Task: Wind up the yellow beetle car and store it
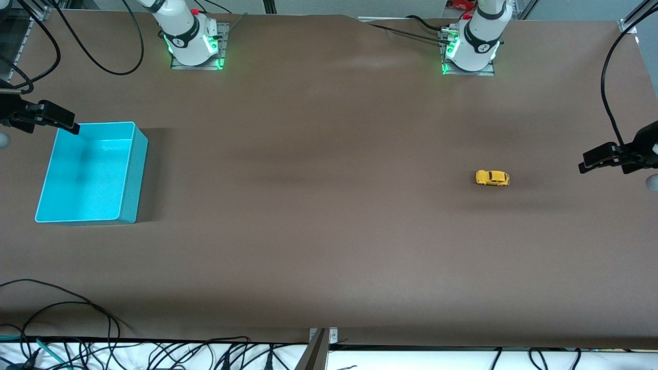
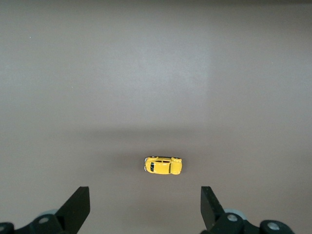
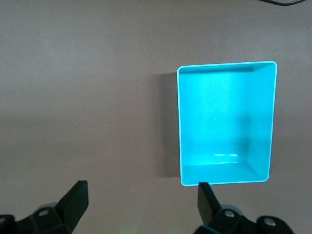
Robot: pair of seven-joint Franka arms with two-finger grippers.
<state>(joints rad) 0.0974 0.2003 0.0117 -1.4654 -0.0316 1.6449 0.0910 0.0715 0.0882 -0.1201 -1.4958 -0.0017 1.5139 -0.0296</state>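
Clearly nothing's begun: both hands spread and empty, left hand [image 2: 145, 207] must drop onto the yellow beetle car [image 1: 492, 178]; right hand [image 3: 141, 207] waits over the turquoise bin [image 1: 129, 169], at nine o'clock on the surface.

Yellow beetle car [image 1: 492, 178], turquoise bin [image 1: 91, 174], plain brown table [image 1: 318, 231].

The tiny yellow beetle car [image 1: 492, 178] stands on its wheels on the table toward the left arm's end.

Both arms wait raised above the surface [image 1: 329, 246]. The left gripper [image 2: 145, 207] and the right gripper [image 3: 142, 202] each hold their fingers spread wide, nothing between them.
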